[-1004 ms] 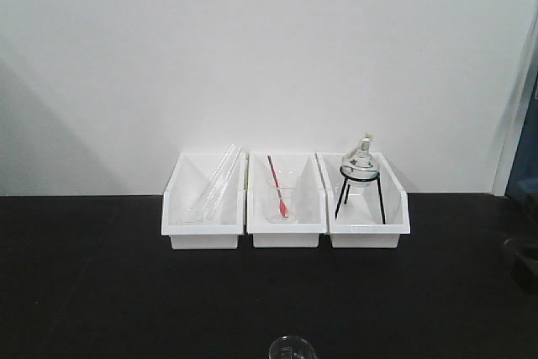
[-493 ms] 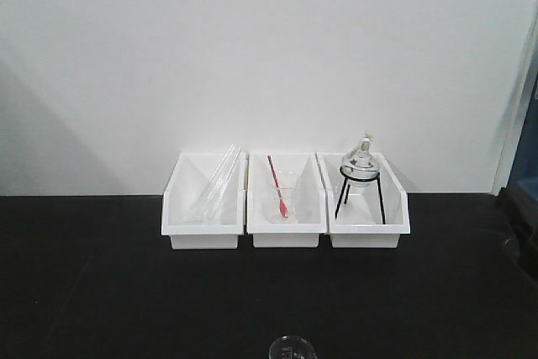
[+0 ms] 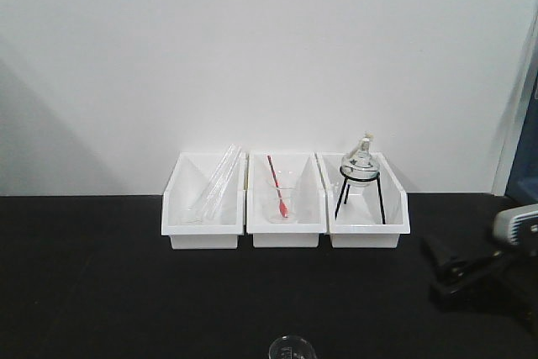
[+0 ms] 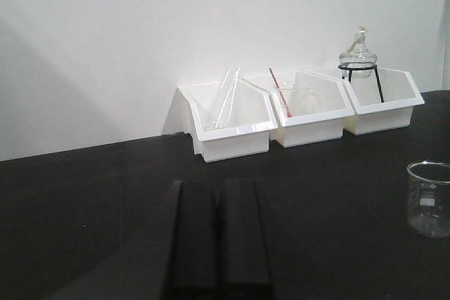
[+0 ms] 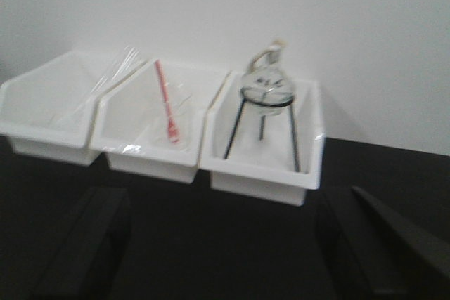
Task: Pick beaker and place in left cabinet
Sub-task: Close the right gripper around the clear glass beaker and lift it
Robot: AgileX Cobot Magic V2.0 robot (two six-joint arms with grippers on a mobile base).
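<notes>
The beaker (image 4: 428, 198), small clear glass with faint white marks, stands upright on the black tabletop at the right of the left wrist view. Only its rim (image 3: 291, 348) shows at the front view's bottom edge. My left gripper (image 4: 218, 189) is shut with nothing in it, well above the table and well left of the beaker. At the right side of the table my right gripper (image 3: 447, 267) is open and empty, pointing left. Its fingers (image 5: 88, 240) stand wide apart in the right wrist view. The left cabinet is out of view.
Three white bins stand in a row against the white wall: glass rods in the left bin (image 3: 204, 208), a beaker with a red-handled tool in the middle bin (image 3: 286, 205), and a round flask on a black tripod in the right bin (image 3: 363, 199).
My right gripper has come into the front view from the right edge and moved left over the table. The beaker and bins have not moved.
</notes>
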